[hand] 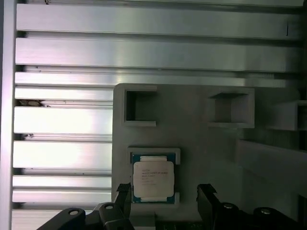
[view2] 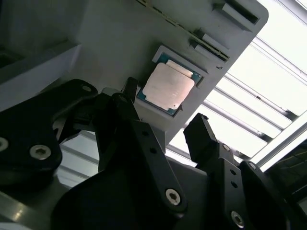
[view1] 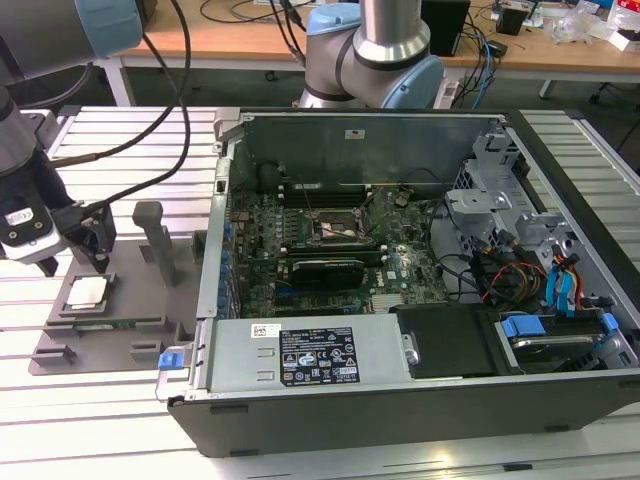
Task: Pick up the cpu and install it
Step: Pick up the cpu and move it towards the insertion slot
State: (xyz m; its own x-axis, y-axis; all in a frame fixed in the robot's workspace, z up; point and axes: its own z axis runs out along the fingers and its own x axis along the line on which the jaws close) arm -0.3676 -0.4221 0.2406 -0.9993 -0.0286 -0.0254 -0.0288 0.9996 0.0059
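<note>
One cpu [hand: 152, 179], the task's item: it lies flat in a shallow square pocket of the grey tray [hand: 201, 139], metal top up, not yet lifted. Raised lips at the pocket's edges hem it in. I judge they are there so the chip cannot slide and sits at a known spot. One gripper [hand: 164, 189], mine: fingers apart and empty, hanging just above the tray with one fingertip to each side of the cpu. In both wrist views neither tip looks to touch the chip, so nothing is clamped. I judge the spread is set a little wider than the chip so that the tips straddle its opposite edges without knocking it. Orientation of the cpu: lid facing up toward my wrist, underside on the pocket floor, edges parallel to the tray's edges, a thin rim of green showing round the lid. It is slightly oblong, its long axis running up and down in the first wrist view. The line between my fingertips runs across one pair of its sides. One tray, as above: it rests on the slatted metal table [view1: 80, 420], at the exterior view's left of the open computer case [view1: 420, 410]. One socket [view1: 338, 228]: it sits on the main board [view1: 400, 265] inside the case, well apart from the cpu. Installation, by my judgement, has not begun.
</note>
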